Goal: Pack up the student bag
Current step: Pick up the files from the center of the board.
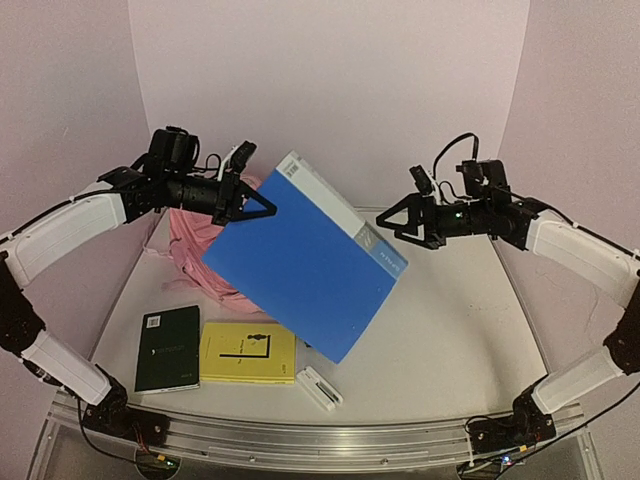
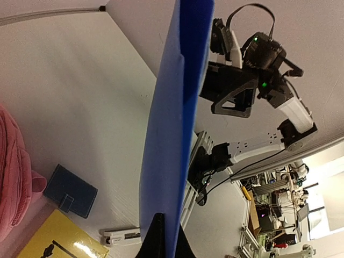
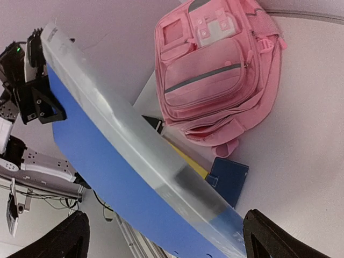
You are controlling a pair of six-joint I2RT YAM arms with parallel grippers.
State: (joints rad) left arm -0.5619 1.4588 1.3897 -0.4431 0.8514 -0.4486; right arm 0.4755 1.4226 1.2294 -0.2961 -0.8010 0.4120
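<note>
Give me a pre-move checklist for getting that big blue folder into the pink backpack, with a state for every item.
1. Left gripper shut on the large flat blue plastic folder: ok, it pinches one edge.
2. Right gripper released: ok, jaws wide open at the opposite edge.
3. Folder clear of the table: ok, it hangs tilted in the air on one grip alone.
4. Soft pink fabric backpack open to receive it: cannot tell; only zipped front pockets show.
5. Space under the folder free: not ok; a small dark blue wallet and a small white block lie below it.
6. Black notebook and yellow book out of the way: ok, they lie flat, nearer the arm bases.
</note>
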